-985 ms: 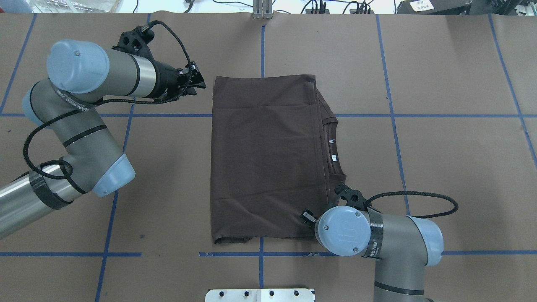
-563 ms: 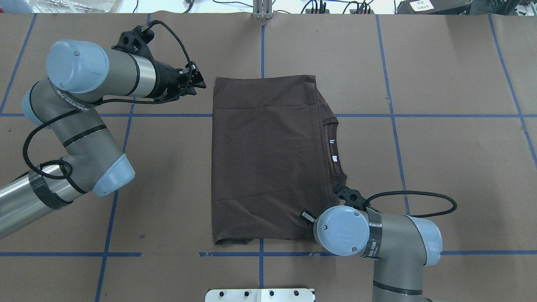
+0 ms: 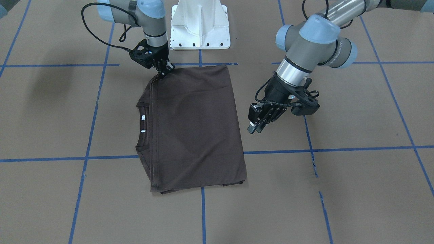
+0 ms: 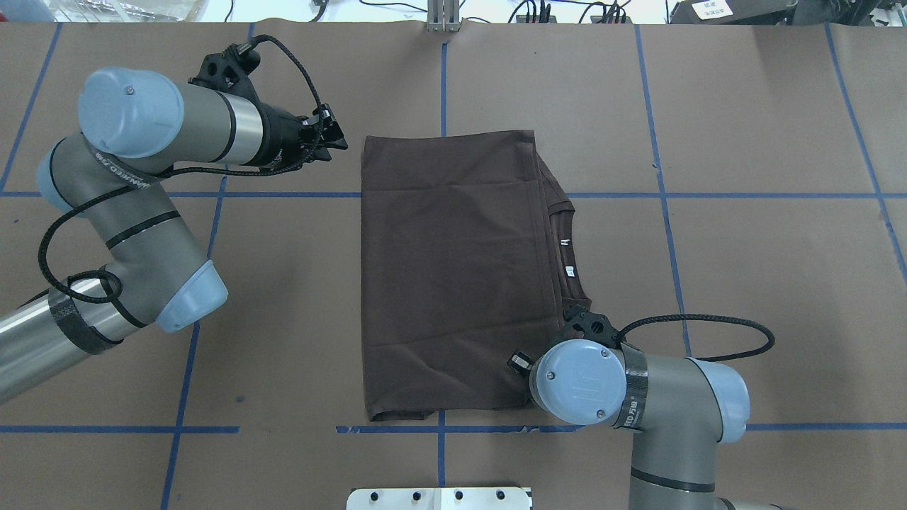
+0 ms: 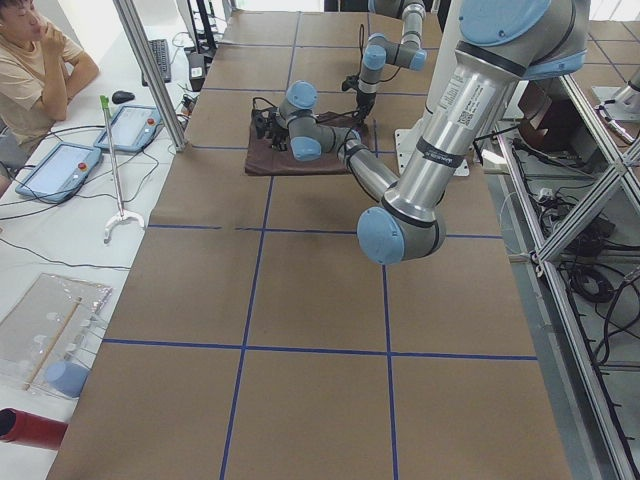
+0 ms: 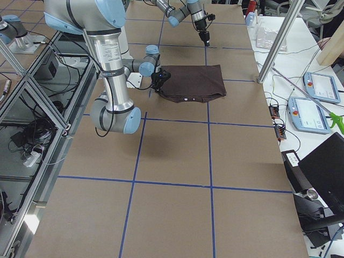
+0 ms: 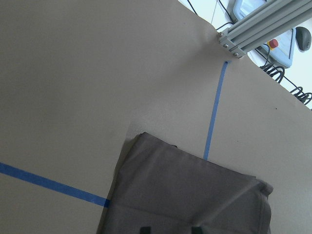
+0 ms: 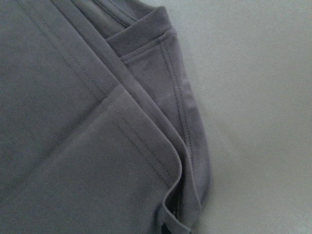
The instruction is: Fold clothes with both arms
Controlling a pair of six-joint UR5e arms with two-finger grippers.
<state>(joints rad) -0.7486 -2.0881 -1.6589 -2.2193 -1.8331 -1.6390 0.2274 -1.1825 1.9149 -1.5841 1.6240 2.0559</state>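
The dark brown T-shirt point(image 4: 453, 276) lies folded into a rectangle at the table's middle. Its ribbed collar point(image 4: 565, 212) and white neck tags point(image 4: 565, 242) show at its right edge. It also shows in the front view point(image 3: 193, 125). My right gripper point(image 3: 166, 70) is shut on the shirt's near right corner; in the overhead view its own wrist hides it. The right wrist view shows the stacked hems point(image 8: 146, 141) up close. My left gripper point(image 4: 339, 142) is open and empty, just off the shirt's far left corner; it also shows in the front view point(image 3: 254, 126).
Brown paper with blue tape lines covers the table point(image 4: 744, 142). The white base block point(image 3: 200, 27) stands at the near edge behind the shirt. An aluminium post point(image 4: 443, 14) stands at the far edge. An operator point(image 5: 30, 60) sits beyond the table in the left view.
The T-shirt has slid slightly toward the robot and to the right with my right gripper. The left arm has not moved.
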